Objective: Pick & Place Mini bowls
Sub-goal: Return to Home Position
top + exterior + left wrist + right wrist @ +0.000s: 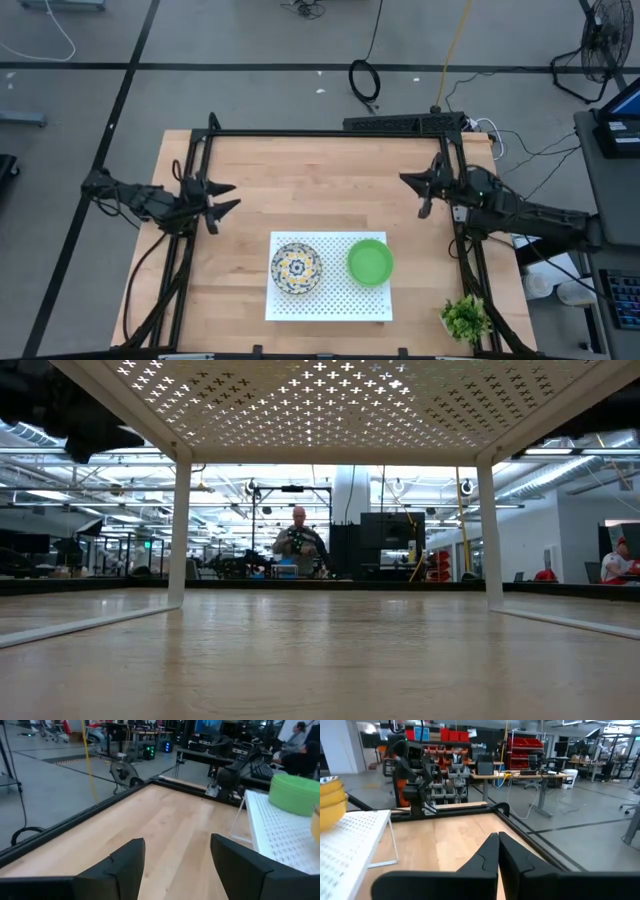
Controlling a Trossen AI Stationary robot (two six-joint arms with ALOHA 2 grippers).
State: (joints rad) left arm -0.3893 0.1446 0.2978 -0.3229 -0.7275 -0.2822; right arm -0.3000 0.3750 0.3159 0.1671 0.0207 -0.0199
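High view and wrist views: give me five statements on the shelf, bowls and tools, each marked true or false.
1. The green bowl sits on the white shelf. True.
2. The left tool is shut. False: its fingers stand apart, empty.
3. The right tool is shut. True.
4. The plant stands on the shelf. False: it stands on the table, off the shelf.
5. The patterned bowl sits on the shelf beside the green bowl. True.

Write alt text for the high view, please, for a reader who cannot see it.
Seen from above, a white perforated shelf on a wooden table holds a white floral bowl beside a green bowl. The left claw, open, and the right claw, shut, hover at the table's sides; a small plant stands in a corner.
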